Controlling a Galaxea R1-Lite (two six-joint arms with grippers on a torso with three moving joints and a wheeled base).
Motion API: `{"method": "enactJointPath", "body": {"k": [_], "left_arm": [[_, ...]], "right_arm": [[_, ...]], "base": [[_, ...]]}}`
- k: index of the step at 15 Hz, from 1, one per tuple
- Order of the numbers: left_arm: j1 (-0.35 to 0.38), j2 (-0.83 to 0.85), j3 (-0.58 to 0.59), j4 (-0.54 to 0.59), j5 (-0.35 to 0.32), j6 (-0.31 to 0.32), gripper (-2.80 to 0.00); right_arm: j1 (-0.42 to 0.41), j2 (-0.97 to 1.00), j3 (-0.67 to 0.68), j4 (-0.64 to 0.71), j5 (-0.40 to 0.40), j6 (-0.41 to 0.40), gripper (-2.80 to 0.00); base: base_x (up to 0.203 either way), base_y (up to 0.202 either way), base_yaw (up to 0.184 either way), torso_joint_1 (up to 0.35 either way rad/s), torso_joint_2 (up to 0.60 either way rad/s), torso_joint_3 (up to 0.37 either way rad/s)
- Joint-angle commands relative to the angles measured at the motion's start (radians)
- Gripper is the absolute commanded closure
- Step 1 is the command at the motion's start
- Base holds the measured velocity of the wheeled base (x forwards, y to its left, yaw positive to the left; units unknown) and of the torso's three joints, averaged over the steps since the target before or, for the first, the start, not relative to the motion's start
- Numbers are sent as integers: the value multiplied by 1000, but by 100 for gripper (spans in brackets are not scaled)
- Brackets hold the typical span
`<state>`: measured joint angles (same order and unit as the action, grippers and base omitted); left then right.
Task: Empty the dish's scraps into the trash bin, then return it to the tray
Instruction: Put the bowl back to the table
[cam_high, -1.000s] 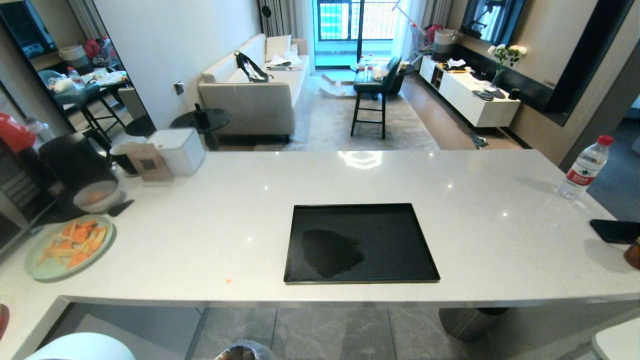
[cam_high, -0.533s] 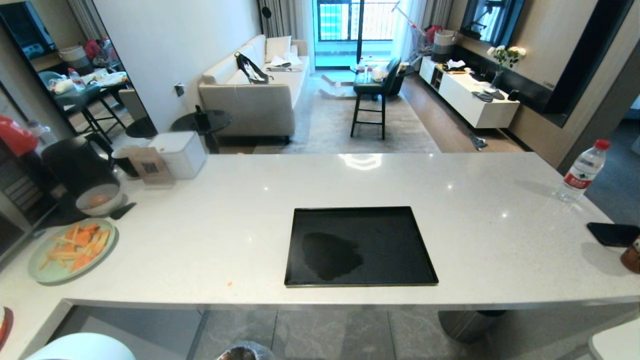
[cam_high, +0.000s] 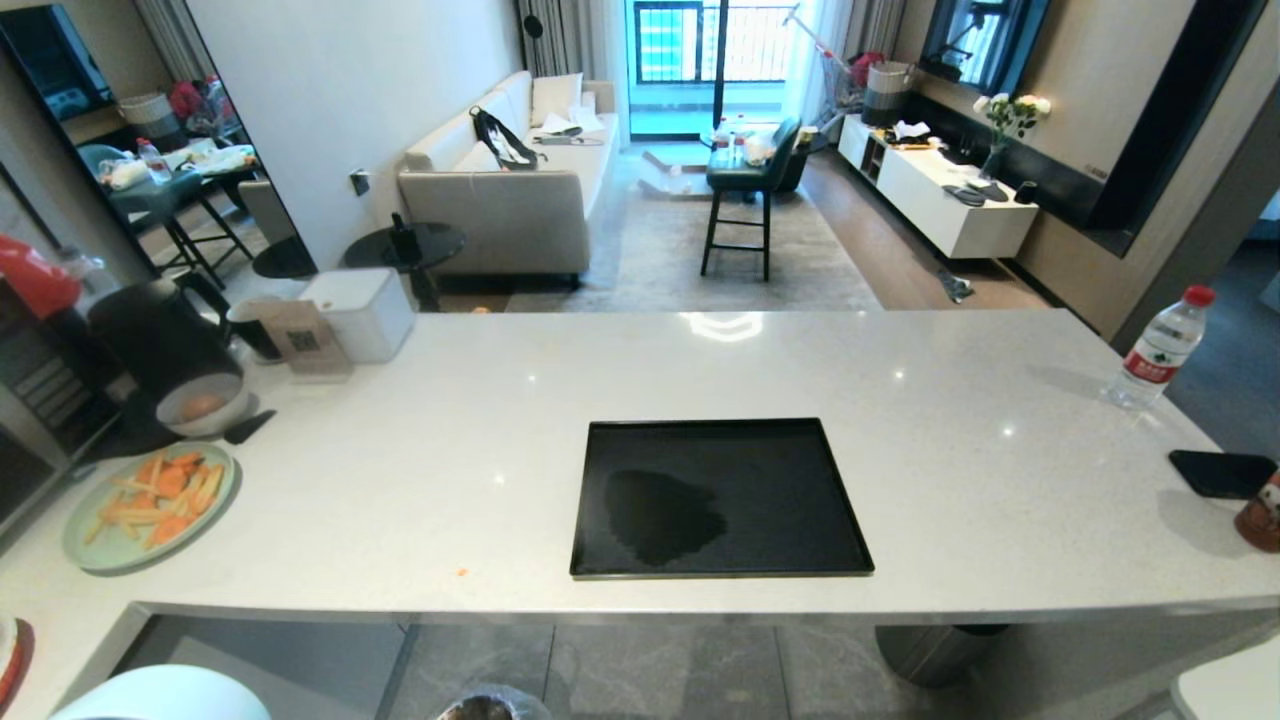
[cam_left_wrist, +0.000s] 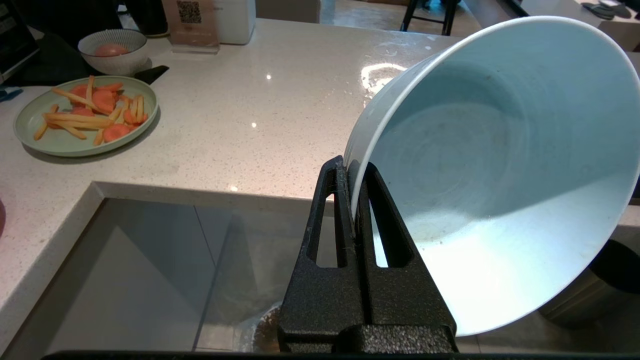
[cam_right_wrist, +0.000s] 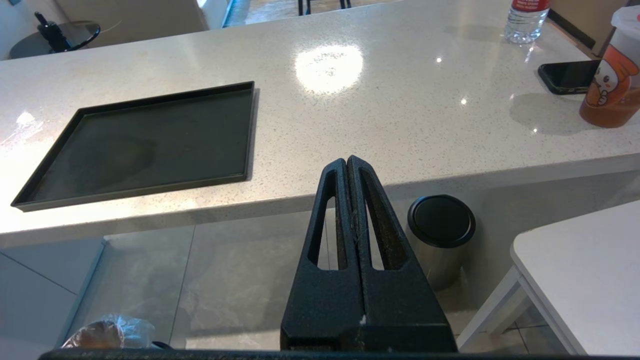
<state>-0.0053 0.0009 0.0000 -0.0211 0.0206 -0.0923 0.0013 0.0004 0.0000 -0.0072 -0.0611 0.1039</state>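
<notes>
Left wrist view: left claw (cam_left_wrist: 356, 200) is pinching the rim of the dish (cam_left_wrist: 500, 165), jaws closed tight on the thin wall; dish is tilting on its side, filling the right half of the frame, hanging off the counter (cam_left_wrist: 260, 125) edge over the floor.
Dish contents: looking empty, no scraps showing inside; dumping step is reading as done.
Trash bin: showing only as a crinkly bag edge at bottom centre of the head view (cam_high: 490, 705), low on the floor, partly cut off.
Tray: sitting bare at centre of the head view (cam_high: 720, 495), flat on the counter, well apart from the dish; dark smudge on its floor.
Right claw: (cam_right_wrist: 356, 200) is idling with jaws closed and empty, above counter level, off to the tray's right.
Risk, grip: one thin rim pinch is carrying the whole dish, smooth glaze; dish could be slipping or swinging during the lift.
Risk, counter edge: dish is hanging above counter level; lifting too shallow could be knocking it on the counter lip.
Risk, placing: tilted dish needs levelling first; releasing early could be leaving it rolling or landing on the tray rim.
Risk, neighbours: green plate (cam_left_wrist: 85, 117) with food and grey bowl (cam_left_wrist: 113, 50) are sitting in the upper left of the left wrist view; a wide swing could be clipping them.
</notes>
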Motion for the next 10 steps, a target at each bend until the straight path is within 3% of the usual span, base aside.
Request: {"method": "enactJointPath", "body": {"k": [1,10], "left_arm": [[-1,1,0,0,1,-1,0],[1,1,0,0,1,-1,0]], "right_arm": [[0,0,0,0,0,0,0],[0,0,0,0,0,0,0]], "base": [[0,0,0,53,-118,-61],[0,0,0,7,-14,-8]]}}
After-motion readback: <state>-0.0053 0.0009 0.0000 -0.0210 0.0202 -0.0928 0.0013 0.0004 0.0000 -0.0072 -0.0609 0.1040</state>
